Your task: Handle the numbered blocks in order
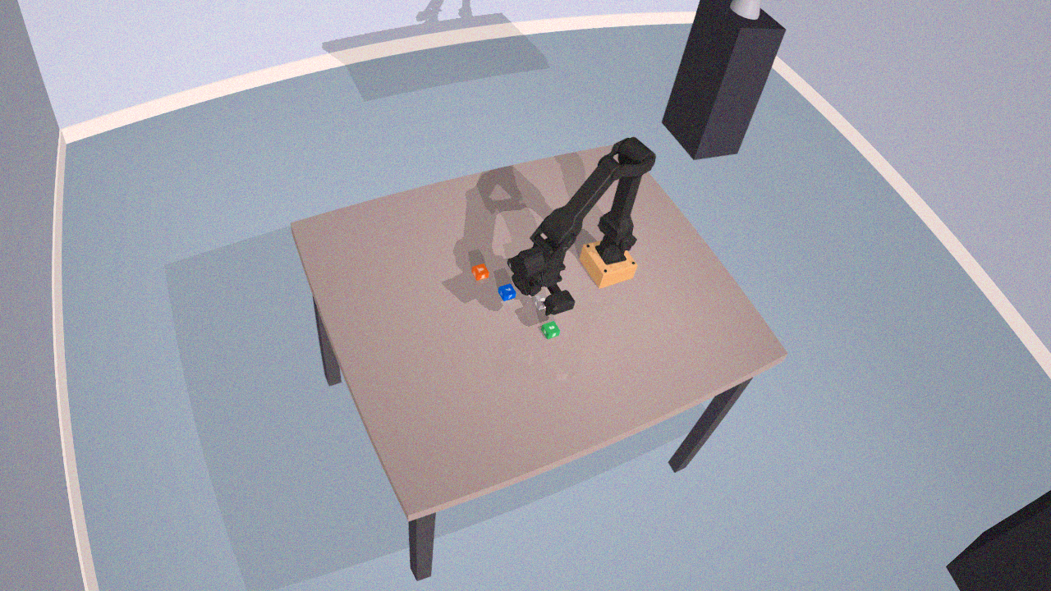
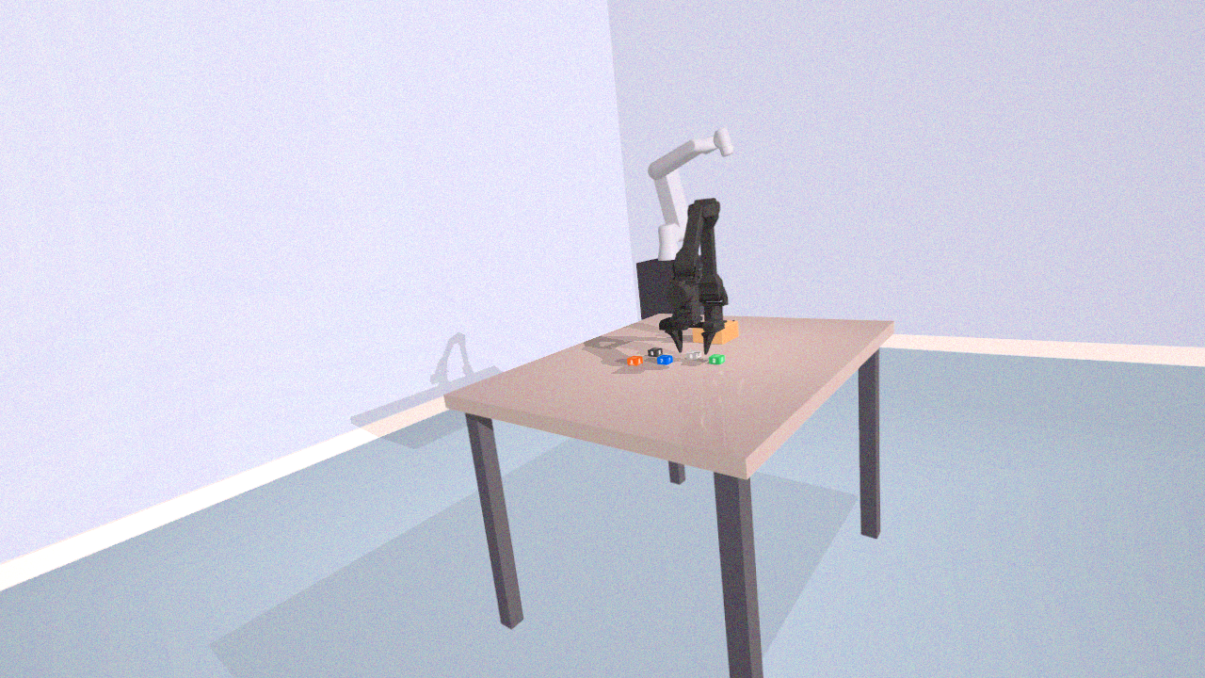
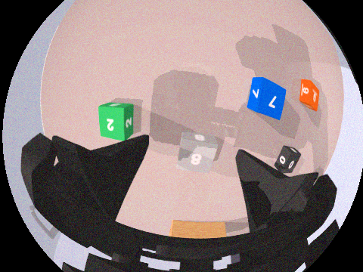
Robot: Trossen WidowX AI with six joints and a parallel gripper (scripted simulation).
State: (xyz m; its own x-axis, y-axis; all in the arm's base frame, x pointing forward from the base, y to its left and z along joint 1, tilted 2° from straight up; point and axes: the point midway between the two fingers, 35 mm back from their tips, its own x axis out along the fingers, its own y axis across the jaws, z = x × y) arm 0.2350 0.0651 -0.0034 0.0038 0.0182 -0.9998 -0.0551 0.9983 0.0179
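Observation:
My gripper (image 2: 694, 350) (image 3: 195, 147) is open and empty, its fingers wide apart just above and on either side of the pale grey block (image 1: 540, 302) (image 2: 693, 355) (image 3: 187, 159), which shows 8. The green block (image 1: 550, 330) (image 2: 715, 359) (image 3: 110, 122), showing 2, sits beyond one finger. The black block (image 2: 654, 351) (image 3: 287, 159), showing 0, lies beyond the other and is hidden in the top view. The blue block (image 1: 507, 292) (image 2: 665, 359) (image 3: 267, 99) shows 7. The orange block (image 1: 479, 272) (image 2: 634, 361) (image 3: 309, 95) shows a barred digit, 6 or 9; I cannot tell which.
The blocks stand on the brown table (image 1: 470, 411) (image 2: 640, 412). The arm's wooden base (image 1: 608, 276) (image 2: 714, 333) (image 3: 198, 229) is behind the gripper. A dark pedestal (image 1: 723, 88) stands beyond the table, and a white arm (image 2: 669, 198) shows behind in the exterior view.

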